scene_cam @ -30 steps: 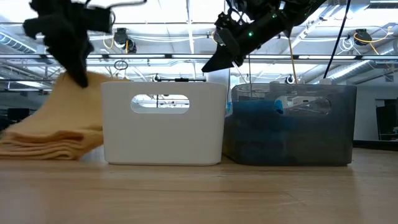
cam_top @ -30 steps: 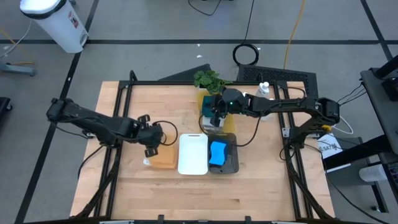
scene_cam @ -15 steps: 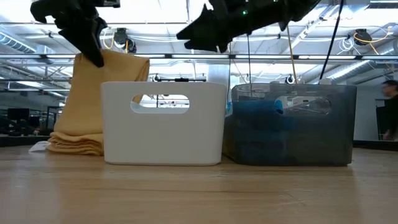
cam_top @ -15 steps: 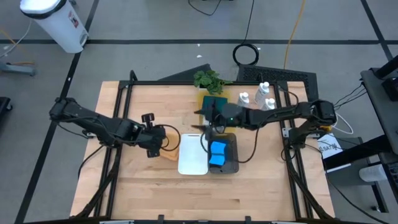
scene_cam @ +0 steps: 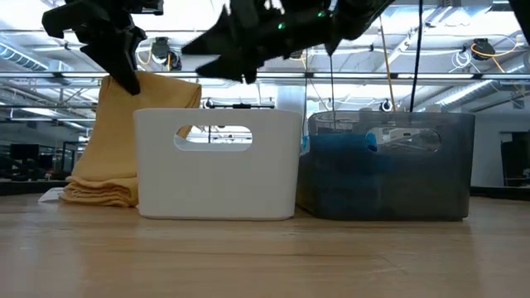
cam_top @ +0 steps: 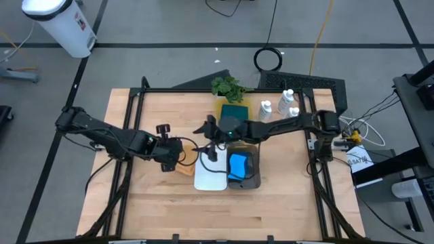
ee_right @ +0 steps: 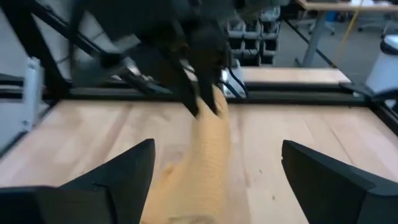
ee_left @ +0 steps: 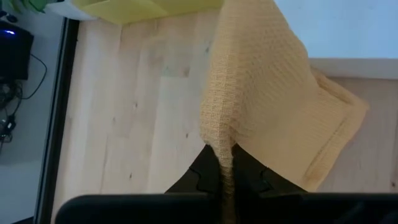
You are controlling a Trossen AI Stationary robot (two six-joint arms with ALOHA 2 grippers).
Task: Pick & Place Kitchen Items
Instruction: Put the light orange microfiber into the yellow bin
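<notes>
Cloth, orange-tan, pinched tight in my left gripper beside white bin, my right gripper spread wide above, no readable labels.

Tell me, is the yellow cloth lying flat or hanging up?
Hanging up: the left gripper pinches the orange-tan cloth by its top, its bottom bunched on the table.

Wooden table mid-frame, bearing white bin, grey bin, plant, three white bottles upper right.
</notes>
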